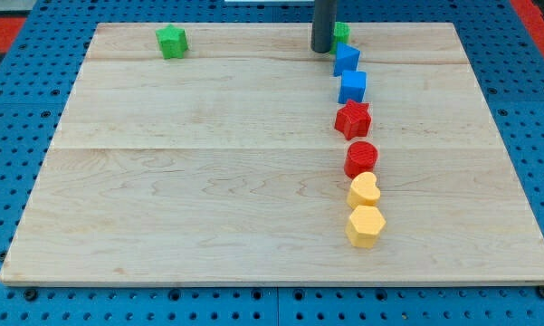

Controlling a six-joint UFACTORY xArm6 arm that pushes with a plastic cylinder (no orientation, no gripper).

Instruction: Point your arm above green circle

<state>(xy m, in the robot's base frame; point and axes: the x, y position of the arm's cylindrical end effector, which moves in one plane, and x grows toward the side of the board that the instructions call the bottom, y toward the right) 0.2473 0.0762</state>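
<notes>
While my tip (323, 51) rests near the view's top edge of the board (208, 181), the green circle (341, 33) sits just to its right, touching the rod or very close to it. Most of that block shows, though the rod covers its left side. So I can be sure of its round shape. My tip is a plain dark rod, so it has nothing to open or close, and it holds nothing.

Below the green circle, a line of blocks runs down toward the view's bottom. First comes a blue block (347, 59), just under the green one and right beside my tip. Under it sits a blue cube (353, 86), touching the first blue one. Next is a red star (353, 119), close under the cube. Then comes a red circle (361, 158), a little more to the right. Below that is a yellow heart (364, 189), touching the red circle. Last is a yellow hexagon (365, 225), right under the heart and touching it.

Far off on the view's left, near the top edge, a green star (172, 42) sits alone. It is well apart from my tip and from all the other blocks.

The wooden board lies on a blue table (18, 136) with rows of small holes in it.
</notes>
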